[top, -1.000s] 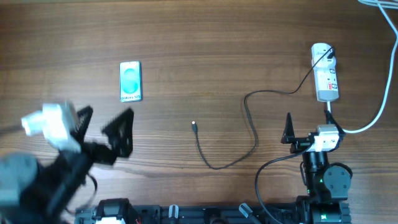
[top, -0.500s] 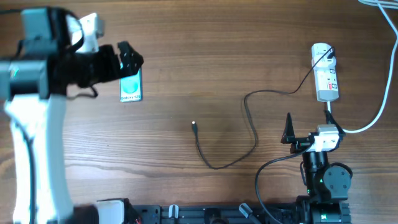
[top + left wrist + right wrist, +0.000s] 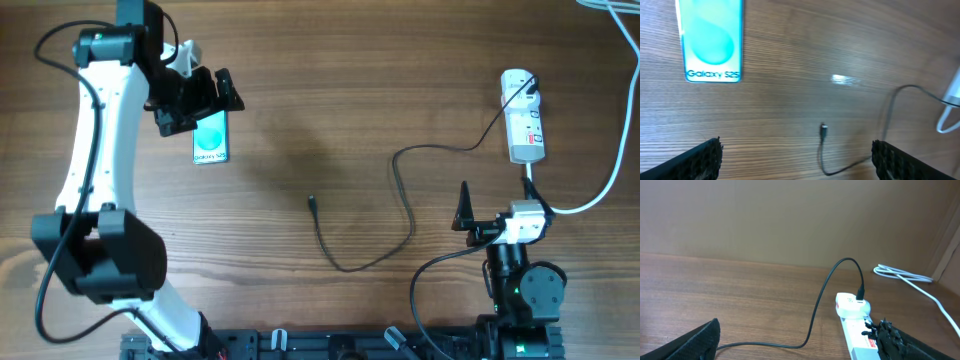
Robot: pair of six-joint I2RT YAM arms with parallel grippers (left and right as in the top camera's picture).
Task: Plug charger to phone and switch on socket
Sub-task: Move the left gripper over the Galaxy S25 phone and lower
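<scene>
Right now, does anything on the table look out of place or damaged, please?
Nothing stands out: the phone lies flat, screen up; the charger is plugged into the socket, its other end loose on the table.

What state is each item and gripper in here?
phone: screen lit, lying flat, nothing plugged in.
socket: one plug inserted, switch position unclear.
charger: plug in socket, connector loose on table.
left gripper: open, empty, over phone.
right gripper: open, empty.
</scene>
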